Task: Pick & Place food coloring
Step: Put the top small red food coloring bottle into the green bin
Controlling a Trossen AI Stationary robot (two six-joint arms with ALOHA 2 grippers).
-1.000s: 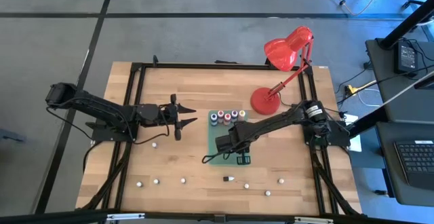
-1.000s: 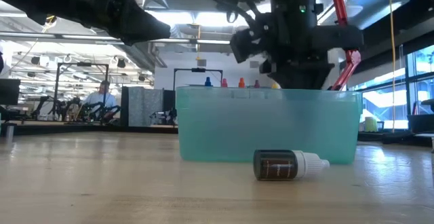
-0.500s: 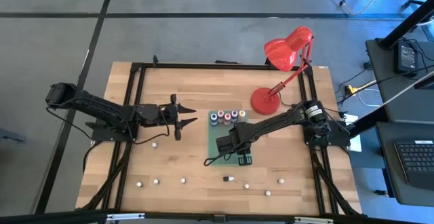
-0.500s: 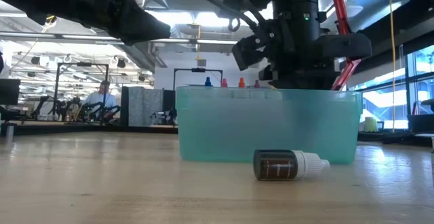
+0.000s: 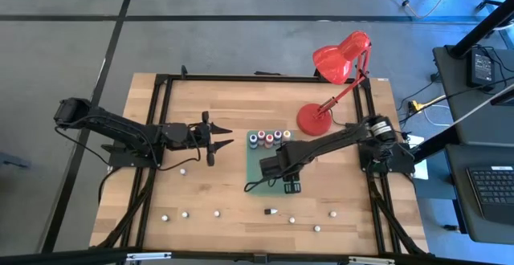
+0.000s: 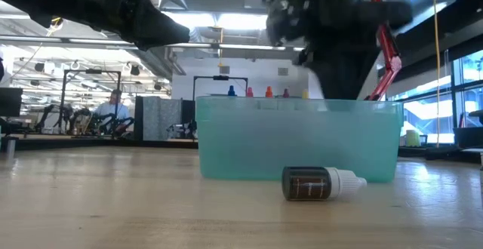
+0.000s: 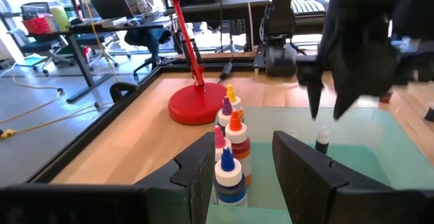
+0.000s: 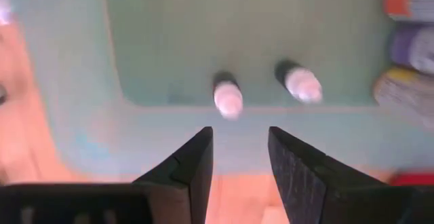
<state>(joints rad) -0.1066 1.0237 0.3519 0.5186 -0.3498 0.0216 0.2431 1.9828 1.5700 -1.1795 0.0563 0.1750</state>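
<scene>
Hovering above the teal tray [image 5: 255, 162], the right gripper [image 5: 291, 188] sits over the tray's right edge with its jaws parted and nothing between them. Its wrist camera looks down on two dark bottles with pale caps [image 8: 228, 96] standing upright inside the tray, just beyond the gap between the two dark fingers [image 8: 183, 172]. Other bottles of the food coloring [image 5: 269, 139] stand in a tight row along the far side of the tray; from the left wrist they read as a blue-capped bottle [image 7: 230, 178], then pink, orange, purple and yellow ones behind it. One dark bottle [image 6: 323, 182] lies on its side on the wooden desk [image 5: 209, 104], just near of the tray, its white cap pointing right. Small whitish pieces [image 5: 184, 214] are scattered across the near part of the desk, well apart from one another.

The left gripper [image 5: 215, 140] waits above the desk to the left of the tray, pointing toward it, jaws partly open and holding nothing. A red desk lamp [image 5: 331, 87] stands on its round base at the far right of the desk, close to the tray's far right corner. In the room behind, a person [image 6: 115, 104] sits at a workstation.
</scene>
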